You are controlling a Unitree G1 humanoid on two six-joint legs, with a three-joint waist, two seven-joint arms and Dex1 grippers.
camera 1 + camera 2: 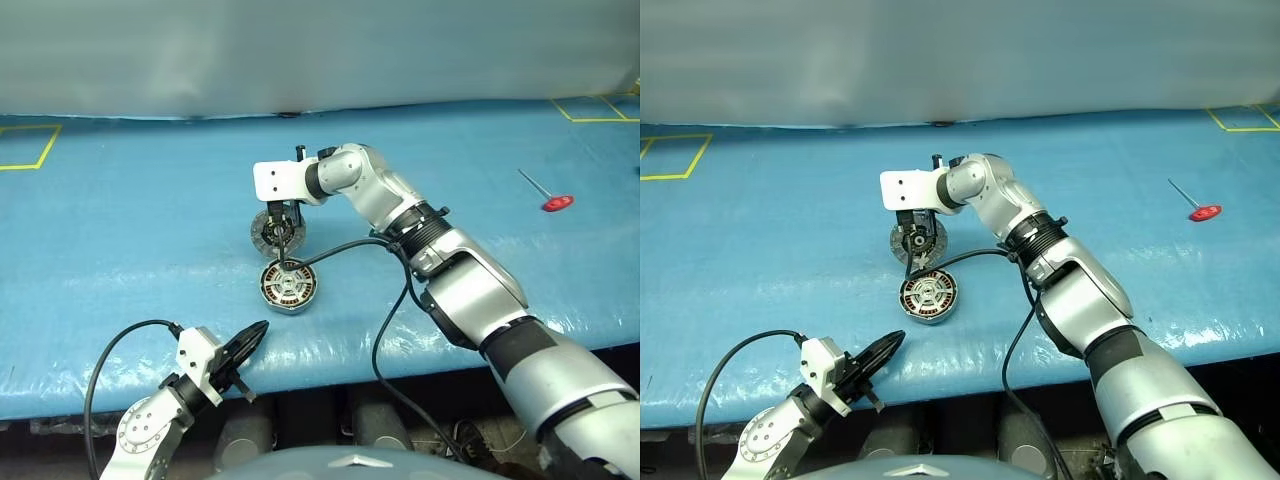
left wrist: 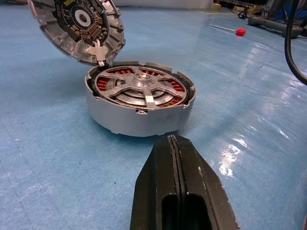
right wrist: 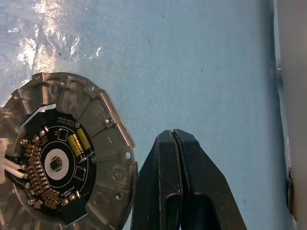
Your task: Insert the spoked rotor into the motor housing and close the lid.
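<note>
Covering the whole worktop, a blue sheet [image 1: 150, 250] carried yellow taped squares [image 1: 25, 148] at its far corners and no readable writing. On it sat the motor housing [image 1: 288, 287], with the spoked rotor [image 2: 139, 88] already lying inside over the copper windings. Just behind, touching the housing's rim, the lid [image 1: 272, 230] stood tilted open, its inner face showing a dark round circuit board [image 3: 55, 165] whose tiny white print could not be read. The right gripper [image 1: 283, 243] hung clenched and empty just beside the lid, its black cable [image 1: 385, 330] looping past the housing. The left gripper [image 1: 262, 328] pointed at the housing from the near table edge, also clenched on nothing. A red-handled tool [image 1: 545, 192] lay well apart, far right.
</note>
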